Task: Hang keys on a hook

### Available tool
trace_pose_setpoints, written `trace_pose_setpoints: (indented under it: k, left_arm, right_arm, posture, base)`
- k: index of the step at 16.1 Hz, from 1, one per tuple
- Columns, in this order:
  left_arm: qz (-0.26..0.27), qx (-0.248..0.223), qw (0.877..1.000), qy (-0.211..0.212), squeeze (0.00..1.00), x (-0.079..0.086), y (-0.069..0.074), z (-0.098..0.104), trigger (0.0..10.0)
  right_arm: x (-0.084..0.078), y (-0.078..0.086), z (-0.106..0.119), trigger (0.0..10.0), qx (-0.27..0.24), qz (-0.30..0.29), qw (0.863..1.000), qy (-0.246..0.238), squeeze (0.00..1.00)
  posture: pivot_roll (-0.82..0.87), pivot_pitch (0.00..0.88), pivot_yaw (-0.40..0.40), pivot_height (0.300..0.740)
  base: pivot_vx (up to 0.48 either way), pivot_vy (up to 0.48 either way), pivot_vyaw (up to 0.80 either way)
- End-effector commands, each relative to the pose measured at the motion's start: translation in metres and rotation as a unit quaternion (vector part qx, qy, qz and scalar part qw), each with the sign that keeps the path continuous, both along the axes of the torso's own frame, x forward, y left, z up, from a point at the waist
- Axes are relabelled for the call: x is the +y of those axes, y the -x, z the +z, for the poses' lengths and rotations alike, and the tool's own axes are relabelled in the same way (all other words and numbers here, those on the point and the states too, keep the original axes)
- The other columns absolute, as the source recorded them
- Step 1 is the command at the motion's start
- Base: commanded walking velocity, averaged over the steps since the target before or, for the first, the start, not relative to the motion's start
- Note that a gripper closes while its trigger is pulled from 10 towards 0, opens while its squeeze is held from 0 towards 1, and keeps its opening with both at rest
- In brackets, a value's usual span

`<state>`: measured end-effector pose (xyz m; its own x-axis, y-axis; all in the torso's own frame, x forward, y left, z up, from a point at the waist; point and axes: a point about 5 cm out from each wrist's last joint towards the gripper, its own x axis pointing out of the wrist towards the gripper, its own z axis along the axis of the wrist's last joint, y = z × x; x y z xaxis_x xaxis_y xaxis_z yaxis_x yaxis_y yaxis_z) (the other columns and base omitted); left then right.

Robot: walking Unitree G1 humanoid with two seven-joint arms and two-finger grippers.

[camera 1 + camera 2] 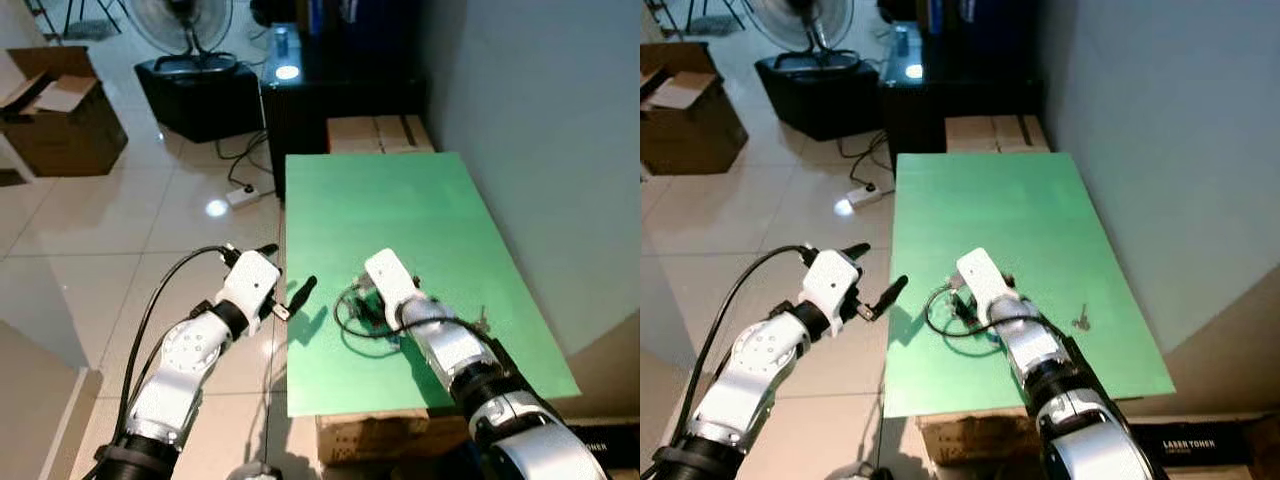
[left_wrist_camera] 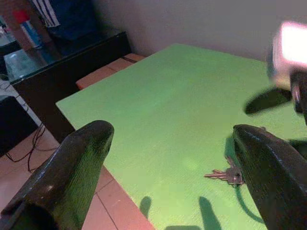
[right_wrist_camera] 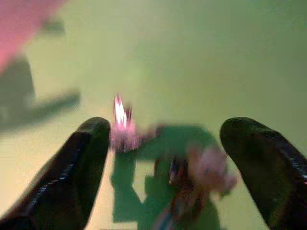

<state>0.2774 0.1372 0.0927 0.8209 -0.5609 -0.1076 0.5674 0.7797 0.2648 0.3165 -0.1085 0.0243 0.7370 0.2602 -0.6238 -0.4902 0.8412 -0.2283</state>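
Left eye view: the right gripper (image 1: 362, 303) hangs low over the green tabletop (image 1: 400, 210), the keys (image 1: 372, 308) just under its fingertips. The left gripper (image 1: 292, 285) waits at the table's edge, its 2 fingers spread.

Right wrist view: the right gripper's fingers (image 3: 79, 167) are spread, the blurred keys lying between them. They could skid away if 1 finger nudges them first.

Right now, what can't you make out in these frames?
- Small silver keys on the green table top: sharp in the left wrist view; in the right wrist view they blur into pink smears.
- Right end effector: fingers spread open over the keys; in the head views its own white wrist hides the fingertips.
- Black cable loop: partly covered by the right arm.
- Left end effector: open, beside the table edge.
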Motion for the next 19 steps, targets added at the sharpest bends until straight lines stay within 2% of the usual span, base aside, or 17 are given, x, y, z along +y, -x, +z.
trace_pose_setpoints:
  k: [1,2,3,7,10,13,17,18,19]
  left_arm:
    - [-0.002,-0.001,1.000,0.001,0.00,0.003,0.003,0.002,10.0]
    - [-0.002,-0.001,1.000,0.000,0.00,0.004,0.005,0.001,10.0]
    - [-0.003,0.000,1.000,-0.001,0.00,0.003,0.007,0.001,10.0]
    - [-0.018,0.002,1.000,0.013,0.00,0.001,0.009,0.003,10.0]
    - [-0.079,0.038,0.995,0.040,0.00,-0.003,0.019,0.006,10.0]
    - [-0.127,0.076,0.989,0.026,0.00,-0.004,0.031,0.002,10.0]
    - [-0.128,0.085,0.988,0.022,0.00,0.000,0.034,0.005,10.0]
    - [-0.127,0.086,0.988,0.021,0.00,0.001,0.034,0.006,10.0]
    - [-0.126,0.086,0.988,0.019,0.00,0.001,0.034,0.007,10.0]
  right_arm:
    - [-0.010,0.006,-0.011,10.0,0.033,-0.023,0.999,0.017,1.00]
    - [-0.014,0.008,-0.013,10.0,0.042,-0.038,0.998,0.009,0.61]
    - [-0.017,0.009,-0.014,10.0,0.054,-0.053,0.997,-0.002,0.00]
    - [-0.027,0.013,-0.021,10.0,0.073,-0.088,0.993,-0.004,0.00]
    - [-0.030,0.013,-0.023,10.0,0.079,-0.109,0.991,-0.014,0.00]
    - [-0.030,0.014,-0.026,10.0,0.076,-0.109,0.991,-0.016,0.00]
    - [-0.029,0.012,-0.024,10.0,0.059,-0.110,0.992,-0.029,0.00]
    - [-0.028,0.009,-0.022,9.3,0.049,-0.109,0.992,-0.038,0.00]
    - [-0.027,0.008,-0.021,7.2,0.046,-0.110,0.992,-0.044,0.00]
  posture:
    - [-0.03,0.083,0.024,0.740]
    - [-0.03,0.084,0.023,0.740]
    - [-0.03,0.086,0.023,0.740]
    - [-0.02,0.092,0.035,0.740]
    - [-0.02,0.101,0.049,0.740]
    - [-0.01,0.106,0.046,0.740]
    - [0.02,0.119,0.042,0.740]
    - [0.02,0.123,0.044,0.740]
    - [0.03,0.125,0.046,0.740]
  base:
    - [0.000,0.000,0.00]
    - [0.000,0.000,0.00]
    - [0.000,0.000,0.00]
    - [0.000,0.000,0.00]
    - [0.000,0.000,0.00]
    - [0.000,0.000,0.00]
    - [0.000,0.000,0.00]
    - [0.000,0.000,0.00]
    - [0.000,0.000,0.00]
